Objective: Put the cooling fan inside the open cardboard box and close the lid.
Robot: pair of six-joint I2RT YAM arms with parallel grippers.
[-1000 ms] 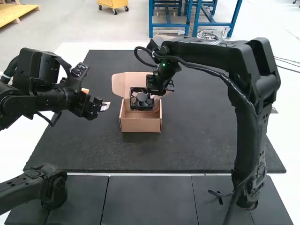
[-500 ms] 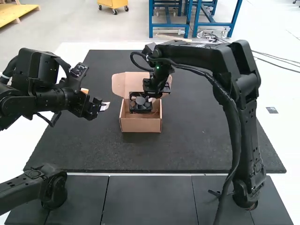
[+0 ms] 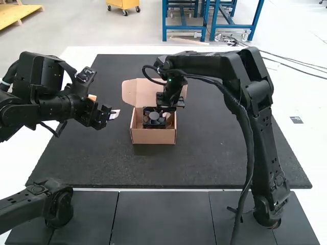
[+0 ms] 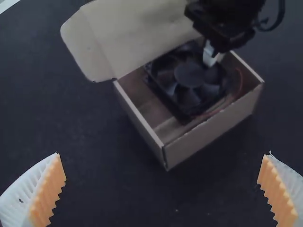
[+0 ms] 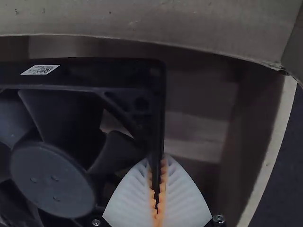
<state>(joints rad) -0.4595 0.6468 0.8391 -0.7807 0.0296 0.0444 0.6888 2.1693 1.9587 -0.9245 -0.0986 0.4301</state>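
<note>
Cooling fan (image 3: 154,117): black and square-framed, sitting tilted in the open top of the cardboard box (image 3: 153,136), one frame edge raised where the right gripper holds it; the hub and blades face up in the left wrist view (image 4: 189,85)
Cardboard box: brown, near the middle of the mat (image 3: 214,148), a little toward its left edge; its front wall faces the mat's near edge
Lid (image 3: 140,92): open, standing up behind the box's far wall on the side of the mat's far edge, with its pale inner face showing (image 4: 123,38)
Right gripper (image 3: 168,104): directly over the box, pointing down into it; its white ribbed fingers (image 5: 177,198) are pinched tight on the fan's thin frame edge (image 5: 158,118), with the box's inner wall (image 5: 255,142) just beside them
Left gripper (image 3: 104,115): above the mat to the left of the box and apart from it, its fingers spread wide with nothing between them; the orange pads (image 4: 47,184) face the box (image 4: 208,127)
</note>
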